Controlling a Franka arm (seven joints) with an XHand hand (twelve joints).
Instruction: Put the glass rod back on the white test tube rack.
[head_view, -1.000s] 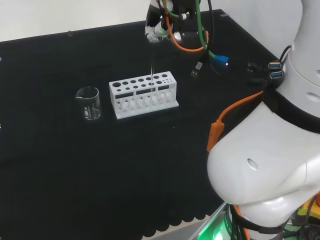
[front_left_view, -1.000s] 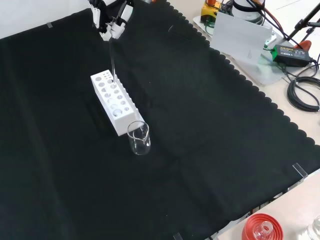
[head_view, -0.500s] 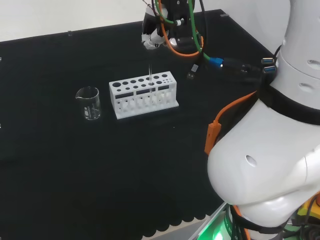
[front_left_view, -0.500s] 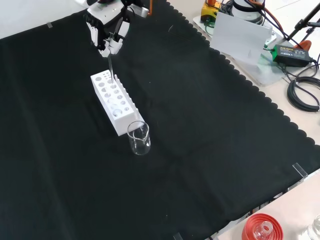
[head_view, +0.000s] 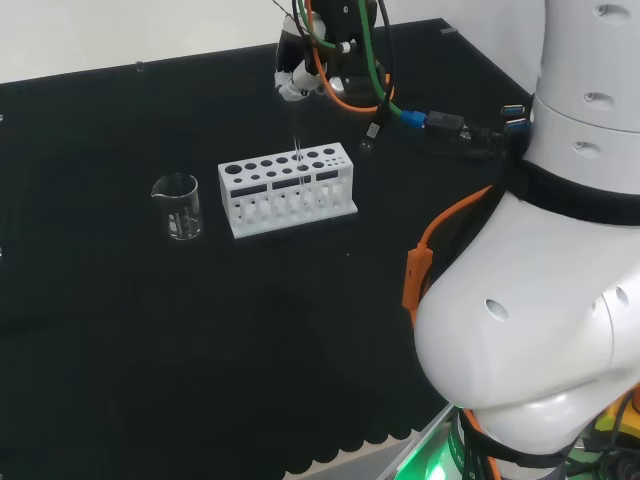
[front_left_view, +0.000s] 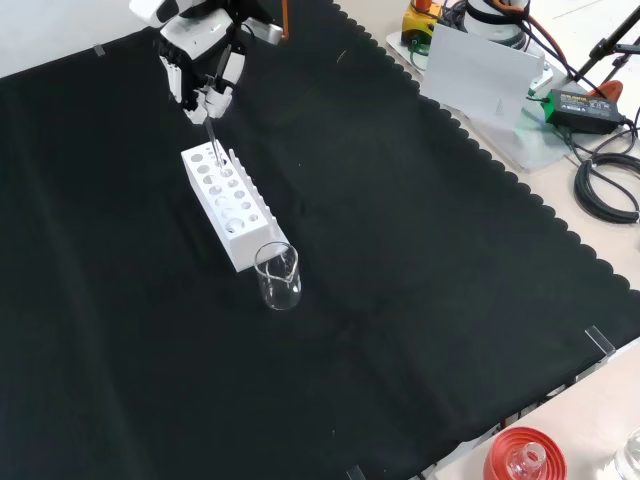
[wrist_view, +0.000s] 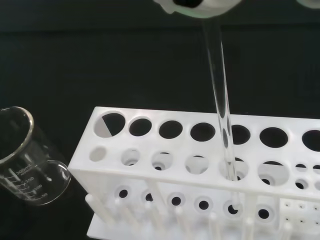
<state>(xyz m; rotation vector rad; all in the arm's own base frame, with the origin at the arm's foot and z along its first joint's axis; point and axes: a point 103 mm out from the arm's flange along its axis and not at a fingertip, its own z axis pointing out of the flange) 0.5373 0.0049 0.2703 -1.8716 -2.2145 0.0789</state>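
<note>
Hand (front_left_view: 200, 65) lower than a second ago, fingers pinching top of glass rod (wrist_view: 220, 100). Rod near upright, lower end now inside a front-row hole of white test tube rack (head_view: 287, 187) (wrist view shows tip through top plate). Beaker (front_left_view: 278, 276) unmoved, just beside rack's end.

glass rod (wrist_view: 220, 95) clear, smooth | rack (wrist_view: 165, 165) matt white plastic | cloth (front_left_view: 420, 250) black
</note>
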